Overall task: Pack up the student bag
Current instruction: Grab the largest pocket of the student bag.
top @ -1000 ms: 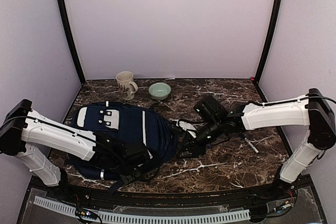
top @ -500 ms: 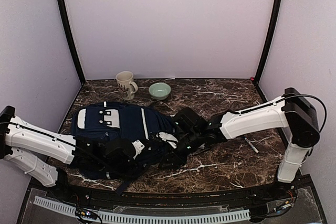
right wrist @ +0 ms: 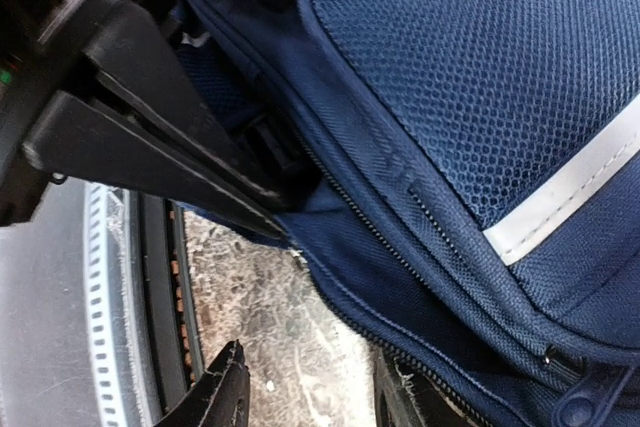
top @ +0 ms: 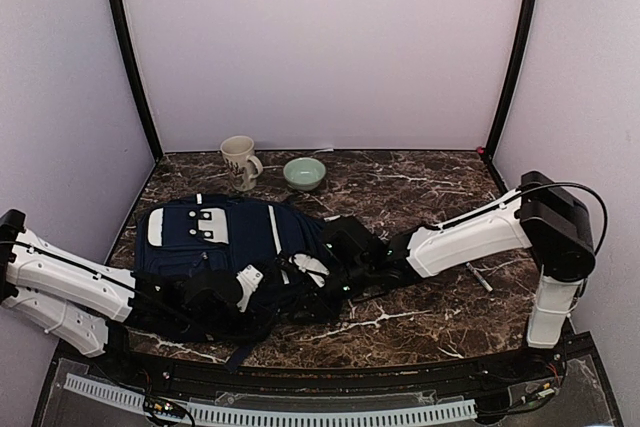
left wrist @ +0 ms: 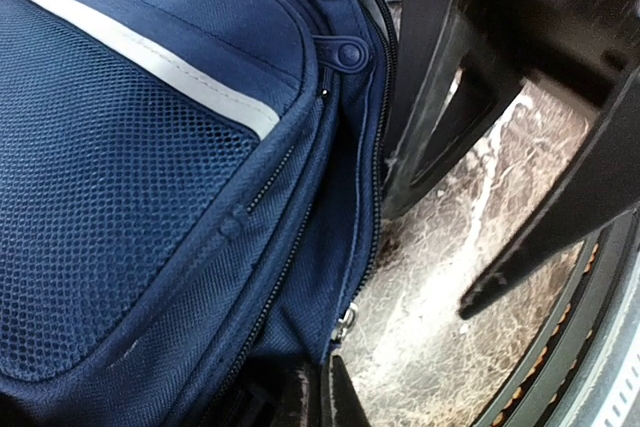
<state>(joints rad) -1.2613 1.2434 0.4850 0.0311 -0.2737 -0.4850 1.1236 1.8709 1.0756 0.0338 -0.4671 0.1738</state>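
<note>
Student bag (top: 225, 237): we log it lying flat on the marble table (top: 430, 319), left of centre. Left gripper (left wrist: 322, 402): fingers seemingly pinched on its zip edge. Right gripper (right wrist: 315, 392): fingers apart, just beside. Risks we foresee: the crowded grippers colliding, or the fabric slipping free

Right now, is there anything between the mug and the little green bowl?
Nothing; only bare marble tabletop separates the mug and the bowl, as the top view shows.
</note>
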